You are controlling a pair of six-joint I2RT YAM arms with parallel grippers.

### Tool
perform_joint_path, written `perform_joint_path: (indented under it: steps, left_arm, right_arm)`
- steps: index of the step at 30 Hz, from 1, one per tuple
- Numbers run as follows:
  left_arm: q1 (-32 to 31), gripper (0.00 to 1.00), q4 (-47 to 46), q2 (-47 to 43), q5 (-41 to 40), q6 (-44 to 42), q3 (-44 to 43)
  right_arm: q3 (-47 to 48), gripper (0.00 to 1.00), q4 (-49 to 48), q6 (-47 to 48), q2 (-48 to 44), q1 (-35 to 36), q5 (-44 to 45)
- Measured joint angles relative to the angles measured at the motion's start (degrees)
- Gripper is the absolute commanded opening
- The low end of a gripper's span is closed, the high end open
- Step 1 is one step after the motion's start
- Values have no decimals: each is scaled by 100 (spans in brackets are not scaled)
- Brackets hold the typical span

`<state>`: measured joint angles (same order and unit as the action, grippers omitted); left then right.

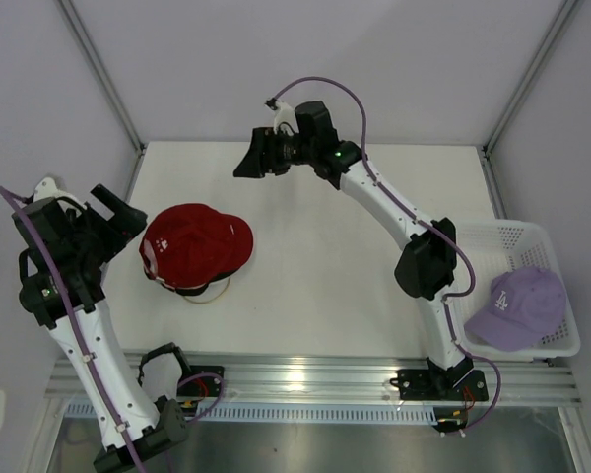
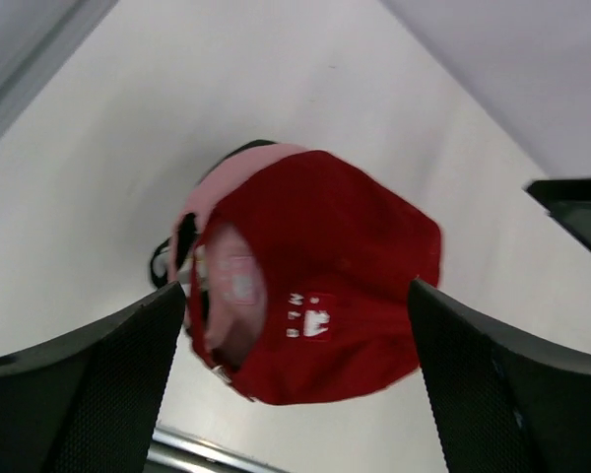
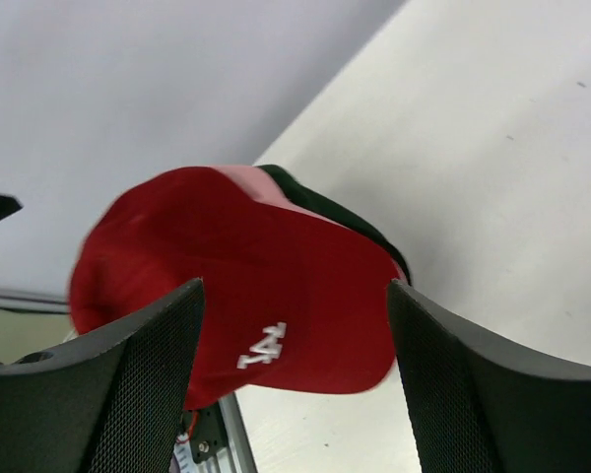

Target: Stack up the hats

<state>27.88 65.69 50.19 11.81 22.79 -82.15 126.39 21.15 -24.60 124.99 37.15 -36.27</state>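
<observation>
1. Top external view: a red hat (image 1: pixel 197 244) lies on the white table (image 1: pixel 325 286), left of the middle. It is the topmost of a small pile, and its brim points to the right.
2. A thin gold wire loop (image 1: pixel 212 293) shows from under the near edge of the pile.
3. The left tool (image 1: pixel 118 219) hangs just beside the pile on its left and does not touch it. Its fingers stand wide apart with nothing between them.
4. Left wrist view: the back of the red hat faces the camera, with a small white logo on it. A pink hat (image 2: pixel 231 182) shows directly under it, along the far and left edges.
5. The right tool (image 1: pixel 251 158) is at the far side of the table, well apart from the pile, and its jaws are spread and empty.
6. Right wrist view: the red hat lies beyond the parted fingers (image 3: pixel 108 394), with white lettering on its front. A strip of pink and then a dark hat (image 3: pixel 325 205) peek out beneath it on the far side.
7. A lavender hat (image 1: pixel 520 305) with a white logo sits in the white mesh basket (image 1: pixel 517 236) at the right edge of the table, well apart from the pile and from both tools.
</observation>
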Motion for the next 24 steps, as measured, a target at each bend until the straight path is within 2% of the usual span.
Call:
perform_joint_path:
  steps: [2, 3, 9, 17, 24]
  left_arm:
    - [-4, 92, -184, 13, 540, -22, -50]
    - [-20, 86, -264, 17, 728, -31, -55]
    - [-90, 83, -509, -131, 1377, -2, 411]
    - [-184, 84, -409, -299, 1436, 131, 1276]
    - [-188, 68, -579, -358, 1561, 332, 1746]
  right_arm:
    - [101, 77, 0, 48, -52, 164, -15]
    - [105, 76, 2, 68, -79, 251, -20]
    - [109, 75, 111, 72, -92, 619, -85]
    - [109, 75, 136, 74, -92, 743, -111]
    - [109, 75, 144, 83, -92, 782, -114]
